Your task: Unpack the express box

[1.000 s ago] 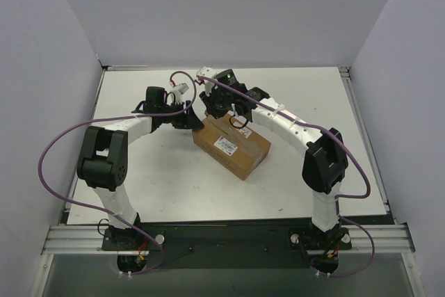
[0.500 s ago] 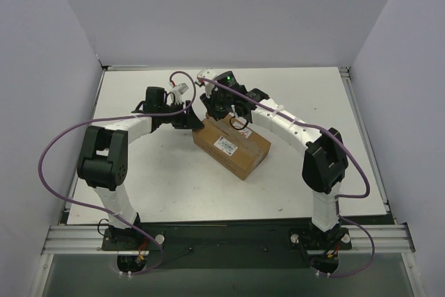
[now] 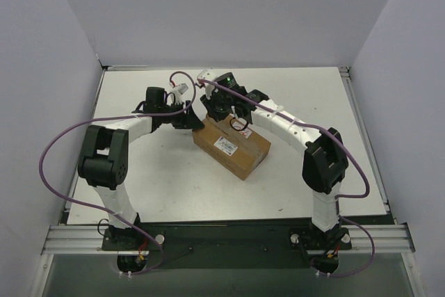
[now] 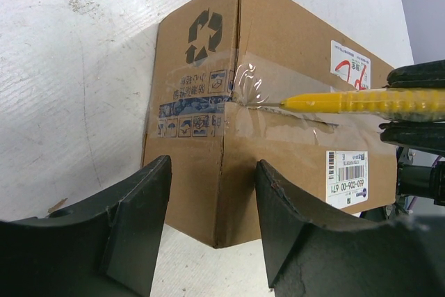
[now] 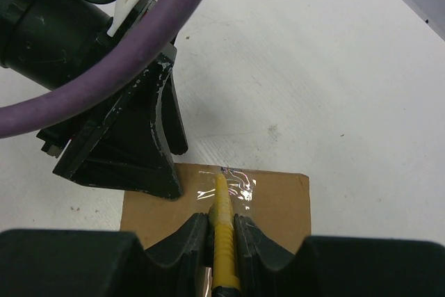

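Note:
The express box [image 3: 231,145], a brown carton with a white label and clear tape, lies mid-table. My right gripper [image 5: 221,219] is shut on a yellow utility knife [image 5: 224,241]. The knife's blade tip touches the clear tape [image 4: 257,85] at the box's top end seam. In the left wrist view the knife [image 4: 361,102] comes in from the right across the box [image 4: 278,151] top. My left gripper [image 4: 212,165] stands open at the box's left corner, one finger on each side of the corner edge. From above, the left gripper [image 3: 192,122] and the right gripper [image 3: 221,113] meet at the box's far-left end.
The white table [image 3: 153,186] is enclosed by grey walls on the left, back and right. Purple cables [image 3: 62,140] loop off both arms. A cable [image 5: 139,39] and the left gripper's black body fill the upper left of the right wrist view.

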`<action>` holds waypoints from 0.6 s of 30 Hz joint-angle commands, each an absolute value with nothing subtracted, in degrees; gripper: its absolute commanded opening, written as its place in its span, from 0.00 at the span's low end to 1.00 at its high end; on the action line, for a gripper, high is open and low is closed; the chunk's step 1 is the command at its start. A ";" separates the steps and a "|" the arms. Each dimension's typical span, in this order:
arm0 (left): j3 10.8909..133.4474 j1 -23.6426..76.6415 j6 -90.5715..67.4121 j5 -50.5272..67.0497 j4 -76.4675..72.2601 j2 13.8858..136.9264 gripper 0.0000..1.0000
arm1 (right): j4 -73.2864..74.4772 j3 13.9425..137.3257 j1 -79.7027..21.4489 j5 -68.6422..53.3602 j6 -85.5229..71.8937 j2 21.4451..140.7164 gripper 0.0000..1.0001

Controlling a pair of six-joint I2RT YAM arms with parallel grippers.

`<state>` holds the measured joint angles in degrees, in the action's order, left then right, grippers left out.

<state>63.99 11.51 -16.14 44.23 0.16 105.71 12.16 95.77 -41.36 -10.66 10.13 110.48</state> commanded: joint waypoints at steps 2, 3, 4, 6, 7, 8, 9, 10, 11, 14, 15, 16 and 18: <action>64.42 11.51 -15.29 42.45 -0.09 107.40 0.60 | 13.71 93.17 -41.92 -10.20 10.72 108.55 0.00; 64.51 11.51 -15.29 42.28 -0.09 107.49 0.60 | 13.80 92.90 -41.84 -10.11 10.72 108.28 0.00; 64.51 11.51 -15.29 42.19 -0.09 107.58 0.60 | 13.80 92.29 -41.84 -10.02 10.81 107.93 0.00; 64.60 11.51 -15.29 42.10 -0.09 107.58 0.60 | 13.89 91.76 -41.84 -9.76 10.90 107.32 0.00; 64.60 11.51 -15.29 41.84 -0.09 107.58 0.59 | 13.89 91.58 -41.84 -9.67 10.99 107.05 0.00; 64.60 11.51 -15.12 41.84 -0.09 107.58 0.59 | 13.89 91.15 -41.84 -9.58 11.25 106.96 0.00; 64.69 11.51 -15.03 41.49 -0.09 107.58 0.59 | 13.80 90.97 -41.75 -9.41 11.25 106.53 0.00; 64.77 11.51 -14.77 40.70 1.83 107.67 0.58 | 13.97 90.79 -41.84 -9.40 11.25 106.26 0.00; 64.86 11.51 -14.33 40.35 2.11 107.58 0.56 | 14.06 90.70 -41.75 -9.49 11.51 106.09 0.00; 64.86 11.60 -14.33 39.99 2.29 107.67 0.52 | 14.41 90.44 -41.92 -9.49 11.78 105.29 0.00; 64.86 11.60 -14.41 40.08 2.20 107.75 0.51 | 14.50 90.35 -41.84 -9.49 11.86 105.03 0.00; 64.86 11.69 -14.41 39.99 2.11 107.75 0.50 | 14.68 90.18 -41.84 -9.41 11.95 104.94 0.00; 64.86 11.86 -14.50 39.64 2.20 107.75 0.47 | 14.85 89.56 -41.92 -9.32 12.13 104.50 0.00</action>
